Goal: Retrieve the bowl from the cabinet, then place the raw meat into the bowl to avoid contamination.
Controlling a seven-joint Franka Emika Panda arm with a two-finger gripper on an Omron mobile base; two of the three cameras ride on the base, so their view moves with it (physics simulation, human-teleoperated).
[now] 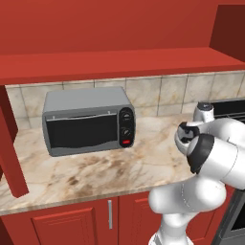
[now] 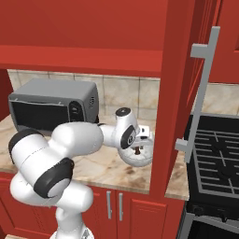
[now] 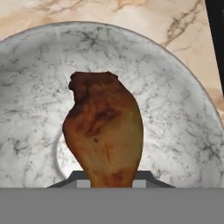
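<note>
The raw meat [image 3: 105, 131], a brown drumstick piece, hangs thick end down in my gripper [image 3: 109, 181], which is shut on it just above the bowl [image 3: 175, 122]. The gray mottled bowl spreads wide below the meat and rests on the marble counter. From the right base view, the gripper [image 2: 138, 144] points down over the bowl [image 2: 145, 159] with the small brown meat [image 2: 137, 150] between its fingers. The red cabinet [image 1: 110, 33] hangs above the counter. Its door [image 2: 175, 93] stands swung open beside the bowl, with a long silver handle [image 2: 201, 88].
A gray toaster oven [image 1: 88, 122] stands on the counter [image 1: 95, 172] to the left of the arm. A black stove [image 2: 219, 154] lies to the right of the open door. Red base cabinets [image 1: 72, 220] run below the counter edge.
</note>
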